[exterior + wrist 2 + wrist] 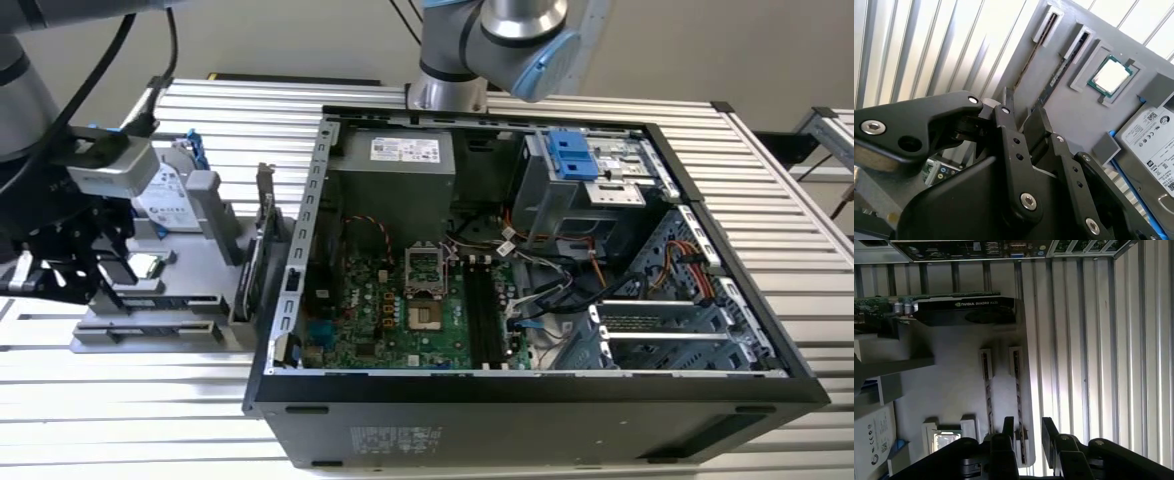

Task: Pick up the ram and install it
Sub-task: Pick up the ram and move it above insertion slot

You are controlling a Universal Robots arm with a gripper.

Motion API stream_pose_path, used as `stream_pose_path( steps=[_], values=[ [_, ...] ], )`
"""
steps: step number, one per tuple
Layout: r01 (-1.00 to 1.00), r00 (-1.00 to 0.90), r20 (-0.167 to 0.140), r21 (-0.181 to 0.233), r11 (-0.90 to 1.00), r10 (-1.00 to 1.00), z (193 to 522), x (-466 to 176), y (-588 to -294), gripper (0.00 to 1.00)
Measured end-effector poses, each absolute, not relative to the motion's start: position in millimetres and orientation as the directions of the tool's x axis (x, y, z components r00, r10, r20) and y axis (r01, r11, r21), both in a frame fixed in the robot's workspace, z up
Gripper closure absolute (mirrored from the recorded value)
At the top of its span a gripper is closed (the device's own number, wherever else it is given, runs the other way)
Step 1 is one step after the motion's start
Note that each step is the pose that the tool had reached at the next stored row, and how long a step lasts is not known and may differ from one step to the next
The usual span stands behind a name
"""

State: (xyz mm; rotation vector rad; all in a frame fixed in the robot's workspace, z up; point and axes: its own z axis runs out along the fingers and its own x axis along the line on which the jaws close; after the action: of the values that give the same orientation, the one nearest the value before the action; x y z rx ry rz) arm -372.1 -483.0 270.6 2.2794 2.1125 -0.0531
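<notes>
Two ram sticks stand on edge in slots of a grey fixture tray [949, 370]. The outer ram stick [1018, 390] runs down between my gripper's [1028, 427] two black fingers, which stand open on either side of its near end without touching it. The second ram stick [987, 390] lies parallel beside it. In the second wrist view the gripper [1021, 107] hovers over the same outer ram stick [1029, 60], next to the other stick [1054, 80]. In the exterior view the gripper [100, 275] hangs over the tray [147, 330], at the exterior view's left of the open computer case [534, 390].
On the tray also sit a square silver processor [1110, 75], a hard drive with a blue bracket [1149, 130] and a graphics card [964, 310]. The case's motherboard shows long black memory slots [481, 310]. Ribbed metal table [1094, 365] surrounds the tray.
</notes>
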Motion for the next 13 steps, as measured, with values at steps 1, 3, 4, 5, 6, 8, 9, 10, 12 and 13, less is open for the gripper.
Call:
stream_pose_path(
  steps=[1,3,4,5,6,8,9,10,12,13],
  values=[
    [0.997,0.076,-0.048,0.001,-0.076,0.996,270.0,-372.1,-482.9,0.0],
    [0.997,0.076,-0.048,0.001,-0.076,0.996,268.7,-372.0,-482.9,0.0],
    [0.997,0.076,-0.048,0.001,-0.076,0.996,268.1,-372.1,-482.9,0.0],
    [0.997,0.076,-0.048,0.001,-0.076,0.996,267.6,-372.1,-482.9,0.0],
    [0.997,0.076,-0.048,0.001,-0.076,0.996,267.0,-372.1,-482.9,0.0],
    [0.997,0.076,-0.048,0.001,-0.076,0.996,265.8,-372.1,-482.9,0.0],
    [0.997,0.076,-0.048,0.001,-0.076,0.996,265.2,-372.1,-482.9,0.0],
    [0.997,0.076,-0.048,0.001,-0.076,0.996,264.6,-372.1,-482.9,0.0],
    [0.997,0.076,-0.049,0.001,-0.076,0.996,263.4,-372.1,-482.8,0.0],
    [0.997,0.076,-0.049,0.001,-0.076,0.996,262.9,-372.1,-482.8,0.0]
  ],
)
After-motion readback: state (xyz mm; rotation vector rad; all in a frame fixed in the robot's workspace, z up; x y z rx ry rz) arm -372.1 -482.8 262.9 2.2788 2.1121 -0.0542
